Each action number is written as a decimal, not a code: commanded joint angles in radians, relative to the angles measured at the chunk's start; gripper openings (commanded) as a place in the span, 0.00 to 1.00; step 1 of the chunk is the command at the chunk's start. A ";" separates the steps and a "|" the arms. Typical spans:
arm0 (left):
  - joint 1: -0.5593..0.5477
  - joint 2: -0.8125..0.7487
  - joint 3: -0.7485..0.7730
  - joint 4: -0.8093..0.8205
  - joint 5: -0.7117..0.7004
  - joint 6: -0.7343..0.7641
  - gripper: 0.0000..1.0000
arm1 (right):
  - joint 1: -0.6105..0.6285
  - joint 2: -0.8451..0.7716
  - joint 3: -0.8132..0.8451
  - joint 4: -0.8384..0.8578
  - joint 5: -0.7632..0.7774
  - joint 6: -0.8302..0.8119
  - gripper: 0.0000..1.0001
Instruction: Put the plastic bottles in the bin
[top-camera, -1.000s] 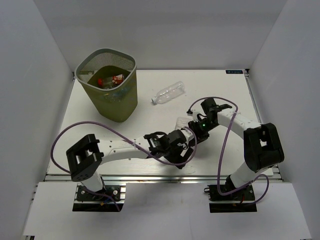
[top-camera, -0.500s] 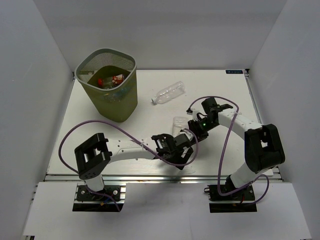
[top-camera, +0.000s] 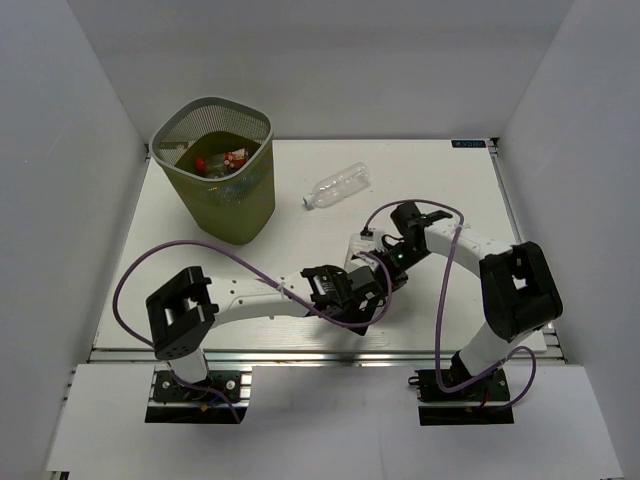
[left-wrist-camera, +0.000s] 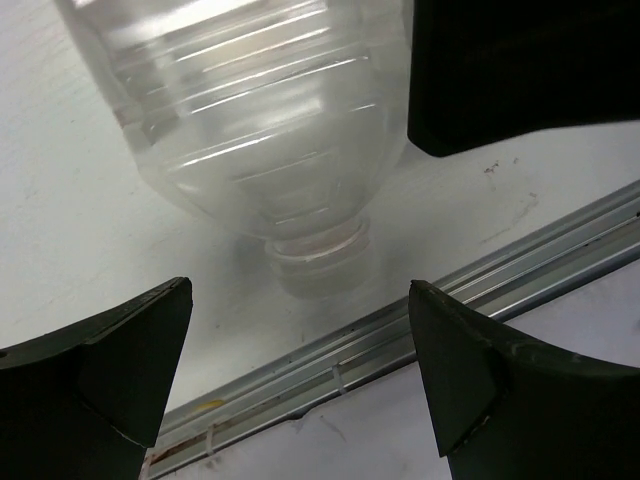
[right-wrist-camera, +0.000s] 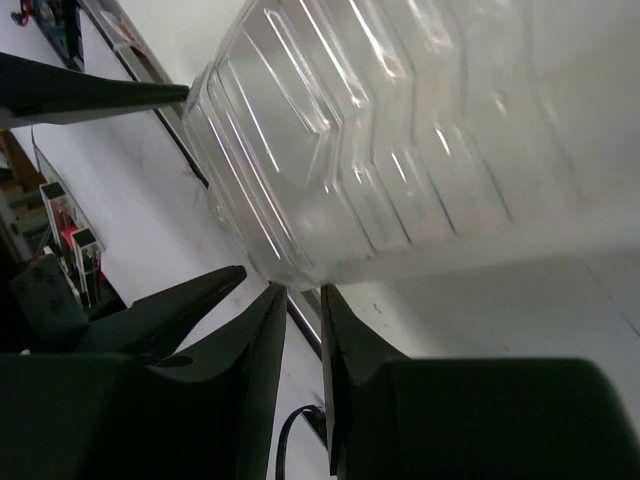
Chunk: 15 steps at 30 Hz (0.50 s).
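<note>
Ribbed clear bottle (left-wrist-camera: 250, 120) on white worktop (left-wrist-camera: 70, 250); left fingers (left-wrist-camera: 120, 350) spread wide; right fingers (right-wrist-camera: 245, 370) nearly together at its edge, grip unclear.

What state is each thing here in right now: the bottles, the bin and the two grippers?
bin: upright, partly filled.
bottles in the bin: lying inside.
far bottle: on its side on the table, untouched.
left gripper: wide open, empty.
right gripper: jaws nearly together at the near bottle's edge; grip unclear.
near bottle: between the two grippers, neck pointing at the left gripper.
</note>
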<state>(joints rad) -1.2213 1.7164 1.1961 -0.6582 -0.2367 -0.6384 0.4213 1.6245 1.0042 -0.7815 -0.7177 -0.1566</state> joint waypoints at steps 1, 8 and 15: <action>-0.004 -0.092 -0.006 -0.047 -0.052 -0.061 0.99 | 0.028 0.024 0.039 -0.019 -0.034 -0.011 0.26; -0.004 -0.094 -0.027 -0.047 -0.072 -0.076 0.99 | 0.062 0.090 0.082 0.025 -0.029 0.023 0.26; -0.004 -0.072 -0.016 -0.038 -0.090 -0.076 0.99 | 0.080 0.140 0.143 0.077 -0.023 0.063 0.26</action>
<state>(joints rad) -1.2213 1.6608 1.1763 -0.7025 -0.2886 -0.7036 0.4923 1.7550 1.0966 -0.7368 -0.7269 -0.1146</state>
